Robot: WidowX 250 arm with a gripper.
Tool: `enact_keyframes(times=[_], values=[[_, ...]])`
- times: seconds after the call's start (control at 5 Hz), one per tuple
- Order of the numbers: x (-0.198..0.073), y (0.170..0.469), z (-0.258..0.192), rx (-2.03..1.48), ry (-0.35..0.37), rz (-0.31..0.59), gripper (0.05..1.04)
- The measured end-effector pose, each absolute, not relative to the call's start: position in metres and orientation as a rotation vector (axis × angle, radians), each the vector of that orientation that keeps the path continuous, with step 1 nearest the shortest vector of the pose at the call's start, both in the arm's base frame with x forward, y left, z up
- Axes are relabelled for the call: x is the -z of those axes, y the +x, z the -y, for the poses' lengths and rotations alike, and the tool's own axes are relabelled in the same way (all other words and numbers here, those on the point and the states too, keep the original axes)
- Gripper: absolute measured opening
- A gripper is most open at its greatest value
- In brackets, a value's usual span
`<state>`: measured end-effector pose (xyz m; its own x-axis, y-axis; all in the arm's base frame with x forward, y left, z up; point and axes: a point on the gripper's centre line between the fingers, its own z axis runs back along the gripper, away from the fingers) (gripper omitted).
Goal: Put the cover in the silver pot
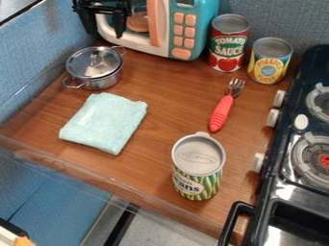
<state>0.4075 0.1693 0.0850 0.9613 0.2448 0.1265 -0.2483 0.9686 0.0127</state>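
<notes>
Camera view: I am holding my black two-fingered claw point(105, 30) wide near the silver metal pot point(104, 83); its round, shiny cover point(94, 62) is resting on top.

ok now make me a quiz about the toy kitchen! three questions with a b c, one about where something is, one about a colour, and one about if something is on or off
1. Where is the folded cloth?
A) On the stove
B) On the wooden counter, near the silver pot
C) On top of the microwave

2. What colour is the handle of the fork?
A) Red
B) Blue
C) Black

3. How is the lid of the pot?
A) Off, lying on the cloth
B) Off, leaning on a can
C) On, covering the pot

Right letters:
1. B: the cloth lies flat on the wood, with the pot close by.
2. A: the grip below the metal prongs is red.
3. C: the lid sits over the top of the pot, knob up.
</notes>
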Motion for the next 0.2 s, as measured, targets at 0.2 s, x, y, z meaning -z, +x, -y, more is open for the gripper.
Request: enact_keyframes(times=[0.2], values=[[-0.0865, 0.4044, -0.1634, -0.201, 0.027, 0.119, 1.0]])
